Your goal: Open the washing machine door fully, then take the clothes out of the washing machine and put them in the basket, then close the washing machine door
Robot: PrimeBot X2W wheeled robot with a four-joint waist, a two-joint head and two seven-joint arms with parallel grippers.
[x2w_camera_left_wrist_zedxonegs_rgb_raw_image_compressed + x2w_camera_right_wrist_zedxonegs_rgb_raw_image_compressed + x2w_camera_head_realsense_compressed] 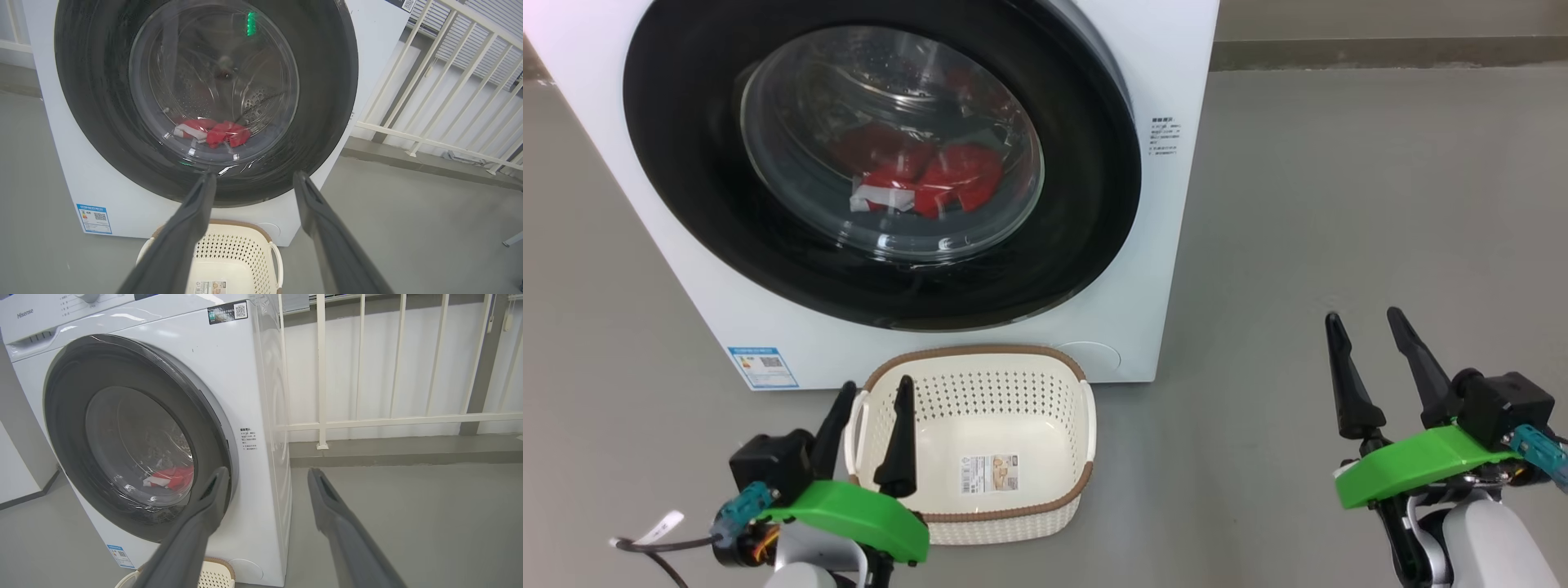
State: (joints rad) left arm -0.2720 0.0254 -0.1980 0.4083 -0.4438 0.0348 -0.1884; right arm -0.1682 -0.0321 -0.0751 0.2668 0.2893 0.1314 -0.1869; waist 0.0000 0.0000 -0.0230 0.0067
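Head view: washing machine (1168,245) ahead of your left end effector (877,384) and right end effector (1362,314), both released; door (678,163) shut, basket (980,353) just beside the left, clothes (939,184) inside. Hook the door's edge, swing wide.

The white front-loading washing machine (1152,245) carries a small blue label (762,367) at its lower left corner. Its round door (678,188), a glossy black rim around a bulging clear glass bowl, is shut. Behind the glass, red clothes (939,181) with white bands lie heaped low in the steel drum (890,90). The cream perforated basket (980,353), brown-rimmed, sits upright just before the machine, below the door, with a barcode sticker (990,474) on its bottom.
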